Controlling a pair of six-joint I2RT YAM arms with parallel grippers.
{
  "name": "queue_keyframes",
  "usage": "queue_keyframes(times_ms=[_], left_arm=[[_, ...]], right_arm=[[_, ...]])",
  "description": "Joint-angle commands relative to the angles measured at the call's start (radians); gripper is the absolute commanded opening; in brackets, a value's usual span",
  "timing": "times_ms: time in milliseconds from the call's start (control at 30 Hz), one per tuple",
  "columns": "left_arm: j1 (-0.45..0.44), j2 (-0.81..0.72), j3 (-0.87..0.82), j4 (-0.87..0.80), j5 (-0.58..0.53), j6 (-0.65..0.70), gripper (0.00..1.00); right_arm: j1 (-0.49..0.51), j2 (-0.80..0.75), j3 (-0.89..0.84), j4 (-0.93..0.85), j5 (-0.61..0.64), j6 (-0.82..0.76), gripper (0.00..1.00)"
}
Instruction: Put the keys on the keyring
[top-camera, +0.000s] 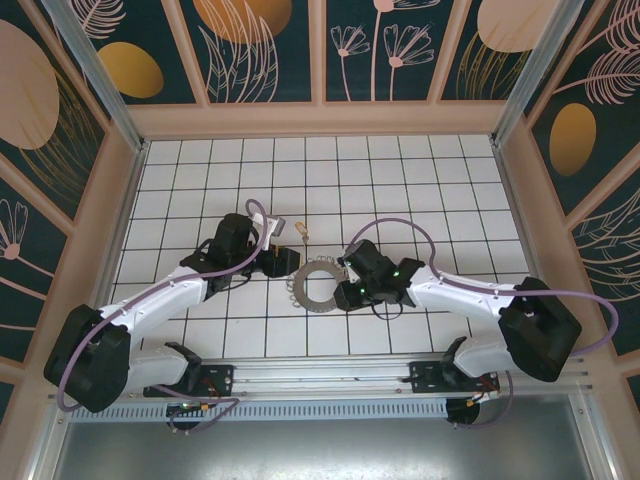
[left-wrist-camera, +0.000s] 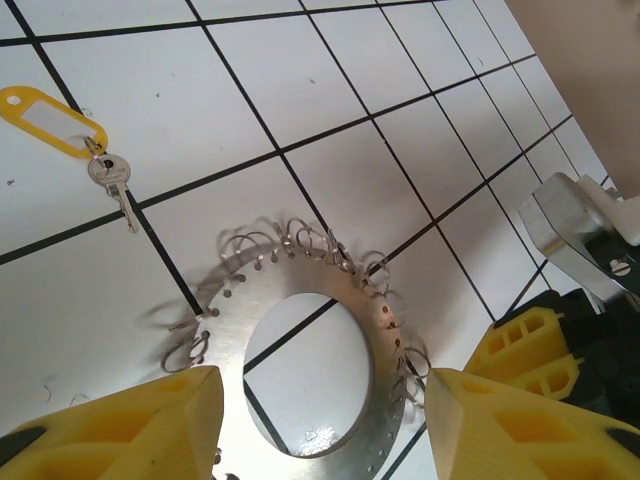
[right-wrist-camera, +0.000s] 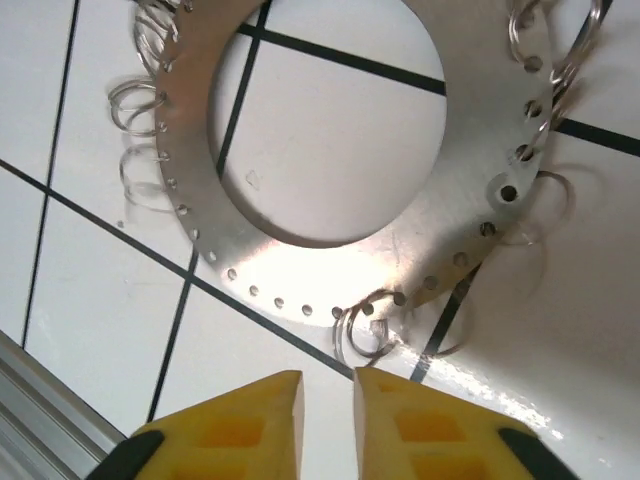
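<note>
Yellow fingers (left-wrist-camera: 120, 425) of the left end effector (left-wrist-camera: 320, 428) stand wide apart, in the air well above the bench, clear of the keyring (left-wrist-camera: 232, 300). Right end effector (right-wrist-camera: 327, 410): tips parted by a slim gap, gripping nothing, sitting just short of the keyring's rim with one small split ring (right-wrist-camera: 365, 332) directly ahead of them. The keyring is a flat bright metal annulus with a row of small holes round the rim and thin wire split rings through many of them. It lies on the white tiled bench (left-wrist-camera: 330, 80), black grid lines showing through its centre hole. In the top view it sits mid-bench between the two end effectors. The key (left-wrist-camera: 112, 180) is small and silver-looking, clipped to a yellow tag (left-wrist-camera: 45, 118) with a white insert. It lies flat on the bench, apart from the keyring and not threaded on it, blade pointing roughly toward the ring. From above, key and tag are just beyond the keyring on the far side, nearer the left arm. An aluminium rail (right-wrist-camera: 40, 425) runs along the near edge.
</note>
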Motion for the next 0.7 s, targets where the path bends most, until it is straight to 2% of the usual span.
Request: queue_keyframes(times_ms=[0, 133, 300, 667], left_arm=[[0.007, -0.023, 0.014, -0.003, 0.008, 0.015, 0.55], [0.008, -0.026, 0.014, -0.001, 0.009, 0.013, 0.55], [0.007, -0.032, 0.011, -0.004, 0.009, 0.011, 0.55], [0.007, -0.043, 0.017, -0.020, -0.004, 0.023, 0.56]], right_arm=[[0.010, -0.010, 0.047, -0.064, 0.075, -0.006, 0.26], [0.049, -0.006, 0.083, -0.102, 0.138, -0.037, 0.28], [0.085, 0.044, 0.092, -0.074, 0.125, -0.069, 0.29], [0.050, 0.137, 0.118, -0.046, 0.103, -0.144, 0.41]])
